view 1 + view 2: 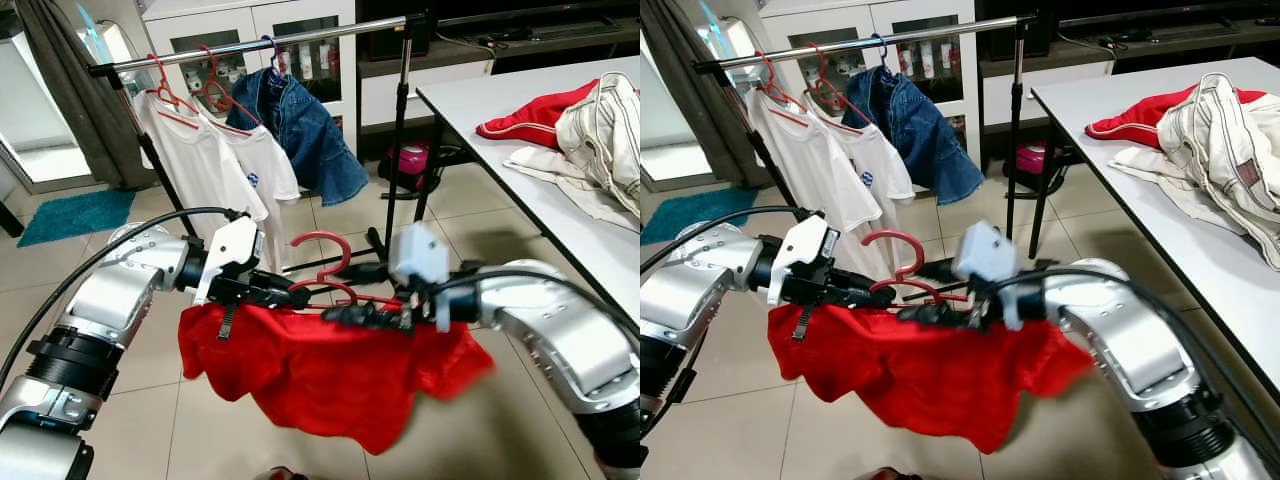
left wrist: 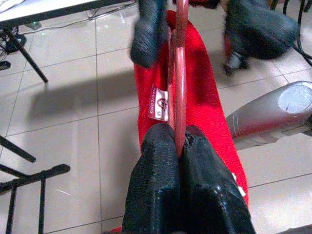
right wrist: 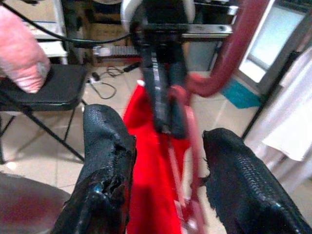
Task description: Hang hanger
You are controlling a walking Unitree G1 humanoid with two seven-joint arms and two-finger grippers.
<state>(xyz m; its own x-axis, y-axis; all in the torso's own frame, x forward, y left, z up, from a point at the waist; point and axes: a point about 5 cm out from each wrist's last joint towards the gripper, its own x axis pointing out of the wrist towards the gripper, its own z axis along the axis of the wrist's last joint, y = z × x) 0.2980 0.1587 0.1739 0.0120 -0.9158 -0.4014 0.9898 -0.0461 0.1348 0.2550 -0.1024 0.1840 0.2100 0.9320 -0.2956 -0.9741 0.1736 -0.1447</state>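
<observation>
While the clothes rail (image 1: 250, 44) stands ahead of me with two white shirts (image 1: 205, 160) and a denim jacket (image 1: 300, 130) already hung on it, I hold my load low in front of my chest, well short of the bar. Off to my right a white table (image 1: 520, 150) carries a heap of red and cream clothing.

The biggest thing in my grasp is the red shirt (image 1: 320, 375), draped over the red hanger (image 1: 325, 270) and sagging below it. I judge it soft and light; it will swing and may slide along the hanger's arms if I tilt them, so I would keep the hanger level.

The hanger itself looks thin, stiff and smooth. Its hook stands up between my two wrists, free to catch the bar.

My left gripper (image 2: 179, 146) is pinched tight on the hanger's arm, fingers closed with the red rod squeezed between them. My right gripper (image 3: 168, 146) is spread wide, its fingers either side of the hanger's other end without clamping it.

The arm near the neck seems the best hold, since it steadies the hook.
</observation>
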